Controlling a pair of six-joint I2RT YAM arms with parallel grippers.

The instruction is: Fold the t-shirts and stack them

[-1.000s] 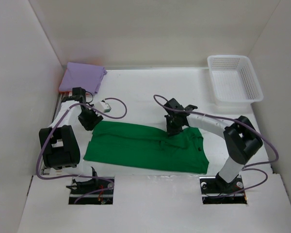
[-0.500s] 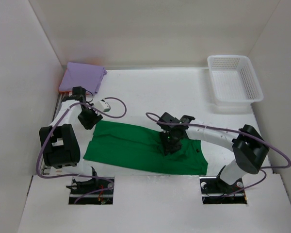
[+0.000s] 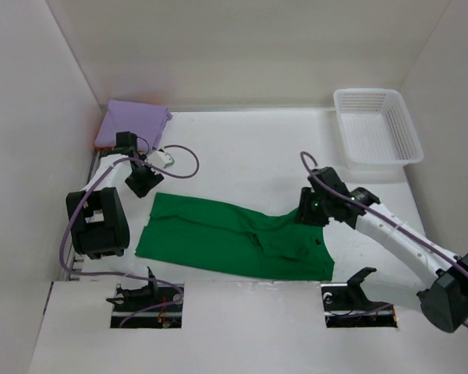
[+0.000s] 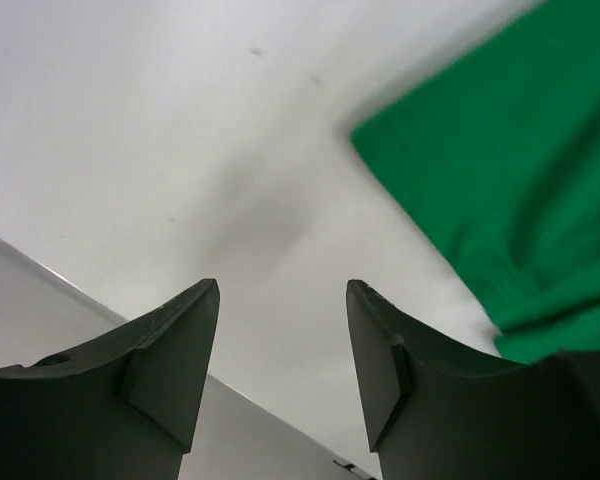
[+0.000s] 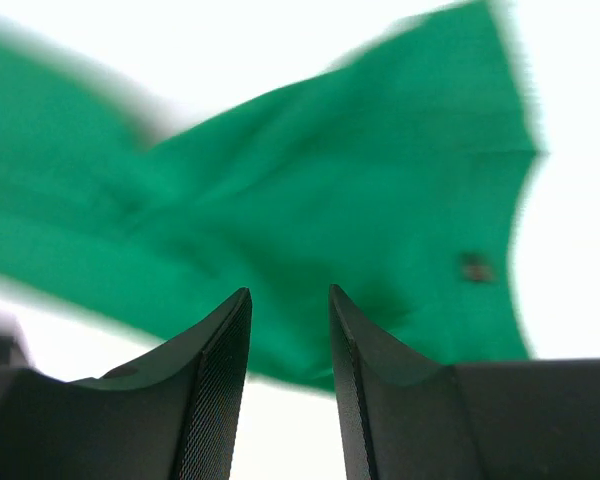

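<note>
A green t-shirt (image 3: 234, 238) lies folded lengthwise across the middle of the table, rumpled near its right end. A folded lavender t-shirt (image 3: 132, 122) rests at the back left, with a sliver of orange at its left edge. My left gripper (image 3: 143, 184) hovers just past the green shirt's back left corner (image 4: 500, 170), open and empty. My right gripper (image 3: 310, 212) hangs over the shirt's right end (image 5: 380, 200), open, nothing between its fingers.
A white lattice basket (image 3: 377, 128) stands at the back right. White walls close in the table on three sides. A small white block (image 3: 162, 158) with a purple cable is mounted on the left arm's wrist.
My right gripper opened and let go of the green shirt, then swung right, from the middle of the shirt to its right end. The left gripper opened wider and pulled back slightly.
</note>
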